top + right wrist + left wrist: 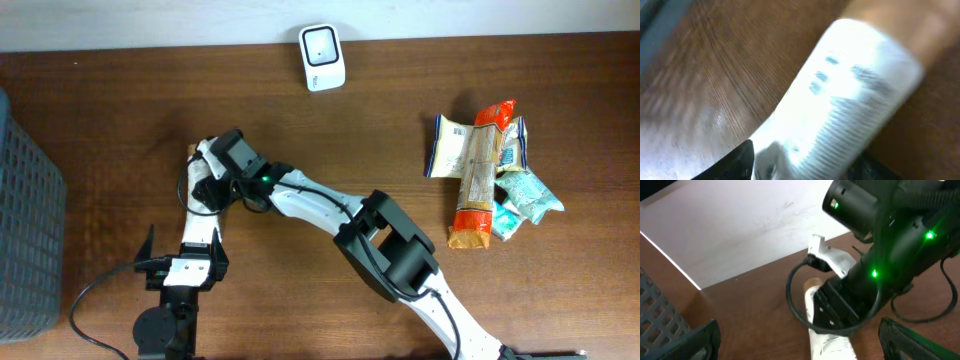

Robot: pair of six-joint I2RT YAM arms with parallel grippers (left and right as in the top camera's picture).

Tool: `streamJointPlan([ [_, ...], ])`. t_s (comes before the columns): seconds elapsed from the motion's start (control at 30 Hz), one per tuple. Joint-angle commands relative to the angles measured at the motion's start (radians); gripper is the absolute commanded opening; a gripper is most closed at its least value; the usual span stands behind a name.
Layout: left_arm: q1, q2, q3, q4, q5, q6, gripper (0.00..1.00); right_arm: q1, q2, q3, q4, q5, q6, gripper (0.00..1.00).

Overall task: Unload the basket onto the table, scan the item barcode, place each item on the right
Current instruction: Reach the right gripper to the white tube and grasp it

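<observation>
A white packet [840,95] with printed stripes and a tan end lies on the wooden table at the left. It fills the gap between the fingers of my right gripper [807,165], which are closing on it; the view is blurred. From overhead, my right gripper [213,185] has reached across to the left onto the packet [200,158]. My left gripper [802,337] stands wide open just in front of it, with nothing between its fingers. The white scanner [322,57] sits at the table's far edge.
A pile of snack packets [490,170] lies at the right. A grey slatted basket [25,220] stands at the left edge. A black cable [795,300] loops round the right wrist. A pale wall [730,225] rises behind the table.
</observation>
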Motion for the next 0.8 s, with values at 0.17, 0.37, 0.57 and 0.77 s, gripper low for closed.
streamJointPlan([
  [0.17, 0.005, -0.005, -0.005, -0.001, 0.004, 0.012, 0.99, -0.050, 0.018, 0.018, -0.079, -0.133, -0.005, 0.08],
  [0.37, 0.005, -0.005, -0.005, -0.001, 0.004, 0.013, 0.99, -0.188, -0.038, 0.018, -0.206, -0.280, 0.003, 0.04],
  [0.57, 0.005, -0.005, -0.005, -0.001, 0.004, 0.012, 0.99, -0.269, -0.140, 0.018, -0.481, -0.116, -0.031, 0.04],
  [0.77, 0.005, -0.005, -0.005, -0.001, 0.004, 0.012, 0.99, -0.318, -0.251, 0.018, -0.798, 0.058, -0.063, 0.04],
])
